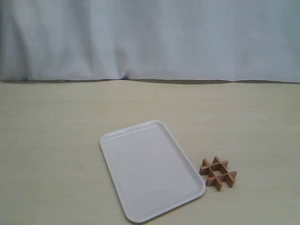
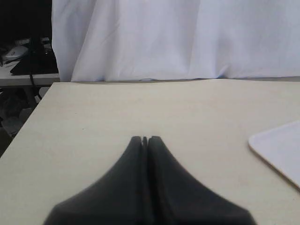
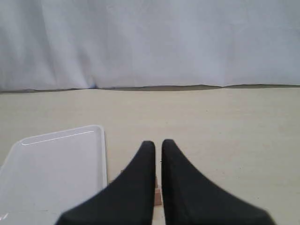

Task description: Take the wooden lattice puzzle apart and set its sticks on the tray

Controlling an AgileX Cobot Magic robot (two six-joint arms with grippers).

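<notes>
The wooden lattice puzzle (image 1: 218,173) lies flat on the table as a hash-shaped grid, its sticks all interlocked, just right of the tray's near right corner. The white tray (image 1: 150,168) lies at an angle in the middle with nothing on it. Neither gripper shows in the exterior view. My left gripper (image 2: 145,138) is shut with nothing in it, over bare table left of the tray (image 2: 281,150). My right gripper (image 3: 158,143) holds nothing, with only a narrow slit between its fingers. A bit of the puzzle (image 3: 158,194) shows below through that slit, next to the tray (image 3: 51,173).
A white cloth backdrop (image 1: 150,37) hangs behind the table's far edge. The table's left edge (image 2: 28,122) shows in the left wrist view, with dark clutter (image 2: 23,56) beyond it.
</notes>
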